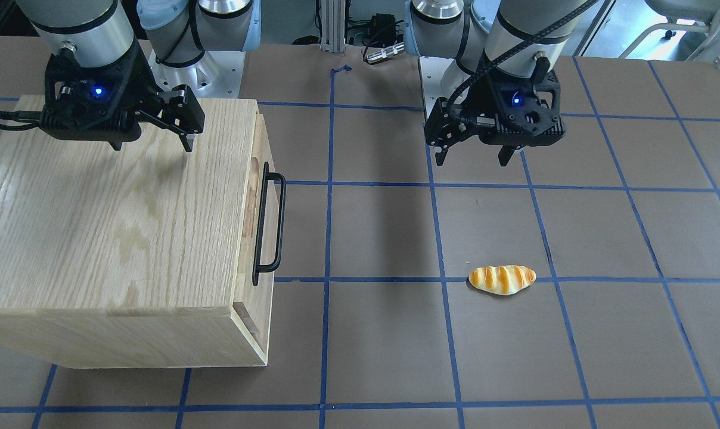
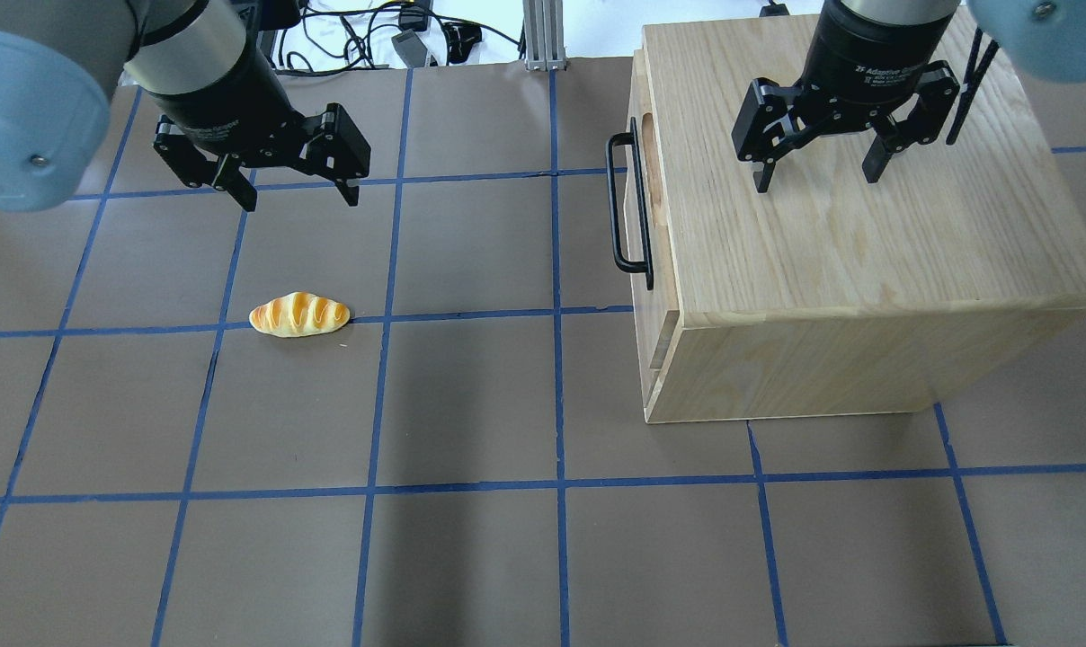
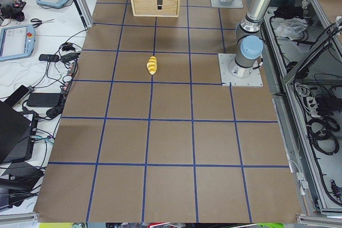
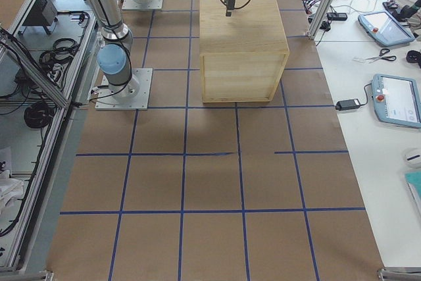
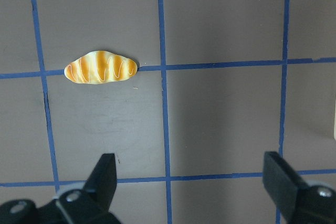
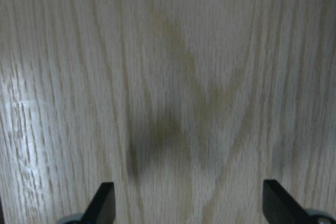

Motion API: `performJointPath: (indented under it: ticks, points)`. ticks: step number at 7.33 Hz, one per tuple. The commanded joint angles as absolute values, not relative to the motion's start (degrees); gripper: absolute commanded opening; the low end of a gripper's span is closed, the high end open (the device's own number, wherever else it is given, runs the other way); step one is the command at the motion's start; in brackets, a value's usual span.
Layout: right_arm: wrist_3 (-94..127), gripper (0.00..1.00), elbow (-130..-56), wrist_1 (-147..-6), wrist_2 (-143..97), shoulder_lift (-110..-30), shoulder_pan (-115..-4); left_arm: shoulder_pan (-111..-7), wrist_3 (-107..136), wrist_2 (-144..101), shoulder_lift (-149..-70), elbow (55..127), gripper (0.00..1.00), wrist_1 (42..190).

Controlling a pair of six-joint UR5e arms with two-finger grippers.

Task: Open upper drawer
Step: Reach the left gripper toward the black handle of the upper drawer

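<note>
The upper drawer (image 1: 248,250) is pushed in, in the oak cabinet (image 1: 98,208). Its long black bar handle (image 1: 269,223) and an oblong slot show on the front that faces the table's middle. In the overhead view the drawer front (image 2: 651,229) and handle (image 2: 628,202) are on the cabinet's left side. My right gripper (image 2: 815,180) is open and empty above the cabinet's top (image 2: 867,234), back from the handle. It also shows in the front-facing view (image 1: 152,143) and the right wrist view (image 6: 191,200). My left gripper (image 2: 300,199) is open and empty above the table.
A toy bread roll (image 2: 299,315) lies on the brown, blue-taped table below my left gripper (image 5: 191,174); it also shows in the left wrist view (image 5: 101,67). Cables lie behind the table, and the robot bases stand on it at its back edge. Tablets and tools lie on side benches.
</note>
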State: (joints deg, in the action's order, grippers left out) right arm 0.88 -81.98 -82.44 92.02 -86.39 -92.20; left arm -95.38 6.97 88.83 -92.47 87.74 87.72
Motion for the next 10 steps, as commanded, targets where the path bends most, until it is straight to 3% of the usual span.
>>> performJointPath:
  ticks: [1,7,10]
  points:
    - [0.9,1.00,-81.9,-82.4,92.0,-86.4,-92.2,-100.5,10.0,86.3,-96.1,87.2,1.00,86.9]
    - [0.9,1.00,-81.9,-82.4,92.0,-86.4,-92.2,-107.2,16.6,70.6,-106.5,87.2,1.00,65.4]
    - [0.9,1.00,-81.9,-82.4,92.0,-86.4,-92.2,-108.0,15.6,69.5,-108.9,87.6,1.00,65.0]
